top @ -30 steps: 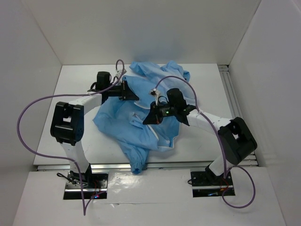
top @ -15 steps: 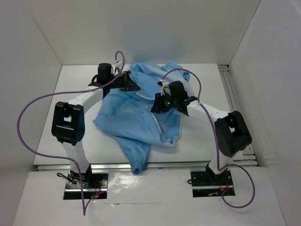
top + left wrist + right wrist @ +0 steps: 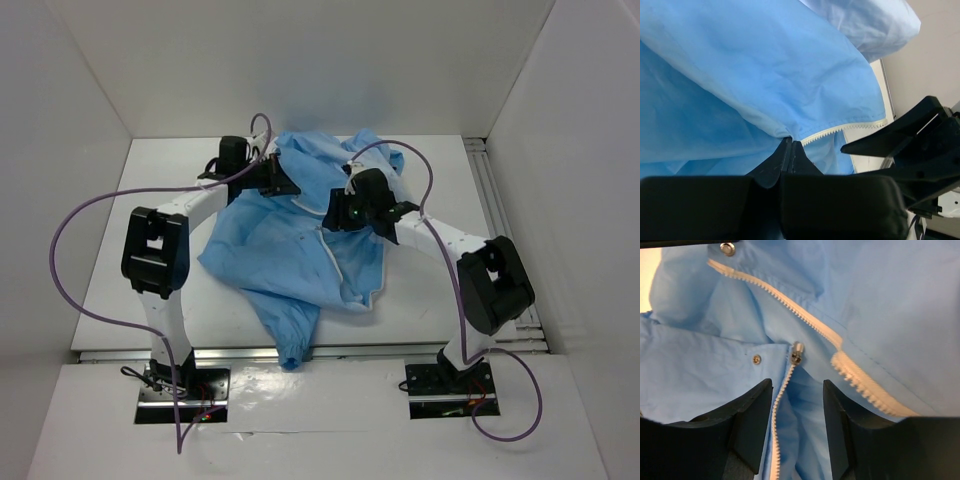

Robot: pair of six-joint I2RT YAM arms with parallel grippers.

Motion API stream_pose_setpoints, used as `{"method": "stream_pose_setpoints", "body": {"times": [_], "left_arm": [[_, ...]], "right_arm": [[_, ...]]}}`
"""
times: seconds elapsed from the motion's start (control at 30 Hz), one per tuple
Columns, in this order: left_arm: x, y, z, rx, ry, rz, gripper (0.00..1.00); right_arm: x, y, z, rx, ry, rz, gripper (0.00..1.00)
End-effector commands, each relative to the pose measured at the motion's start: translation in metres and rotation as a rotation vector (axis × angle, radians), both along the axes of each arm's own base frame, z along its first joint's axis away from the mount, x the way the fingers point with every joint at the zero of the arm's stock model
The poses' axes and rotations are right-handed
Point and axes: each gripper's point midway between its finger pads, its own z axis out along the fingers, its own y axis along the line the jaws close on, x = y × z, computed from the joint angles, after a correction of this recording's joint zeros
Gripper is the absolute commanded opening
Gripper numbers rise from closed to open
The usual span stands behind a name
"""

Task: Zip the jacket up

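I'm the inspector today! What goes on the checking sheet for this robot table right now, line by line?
Surface: white table, mostly bare, with the garment lying in the middle.
Job's things: light blue jacket is crumpled and its front is not zipped. The metal zipper slider sits on a row of white zipper teeth.
Clutter: nothing seen.
Grippers: left end effector is shut on the jacket's edge beside the zipper. Right end effector is open, holds nothing and points at the slider.
Cables: purple cables loop off both arms. The right one arcs over the jacket.
Surroundings: white walls on three sides.
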Motion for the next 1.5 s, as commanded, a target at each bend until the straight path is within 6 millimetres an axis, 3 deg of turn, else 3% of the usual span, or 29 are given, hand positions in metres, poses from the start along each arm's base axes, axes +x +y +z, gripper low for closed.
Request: {"method": "stream_pose_setpoints", "body": {"times": [0.0, 0.27, 0.43, 0.83, 0.9, 1.07, 1.47], "left_arm": [[0.015, 0.001, 0.022, -0.004, -0.055, 0.029, 0.0], [0.015, 0.001, 0.026, 0.008, -0.061, 0.022, 0.0], [0.016, 0.0, 0.028, -0.004, -0.065, 0.017, 0.0], [0.014, 0.0, 0.027, -0.002, -0.056, 0.017, 0.0], [0.014, 0.0, 0.027, -0.002, -0.056, 0.017, 0.0], [0.015, 0.0, 0.026, -0.009, -0.06, 0.021, 0.0], [0.013, -0.001, 0.032, -0.015, -0.067, 0.013, 0.0]], "right_arm": [[0.006, 0.015, 0.015, 0.084, -0.014, -0.016, 0.53], [-0.007, 0.038, 0.002, 0.131, 0.034, 0.043, 0.54], [-0.005, 0.033, -0.011, 0.091, 0.064, 0.014, 0.54], [-0.016, 0.04, -0.023, 0.086, 0.097, 0.048, 0.42], [-0.016, 0.042, -0.021, 0.096, 0.094, 0.058, 0.34], [-0.023, 0.049, -0.02, 0.109, 0.106, 0.092, 0.36], [-0.02, 0.039, -0.038, 0.051, 0.124, 0.037, 0.37]]}}
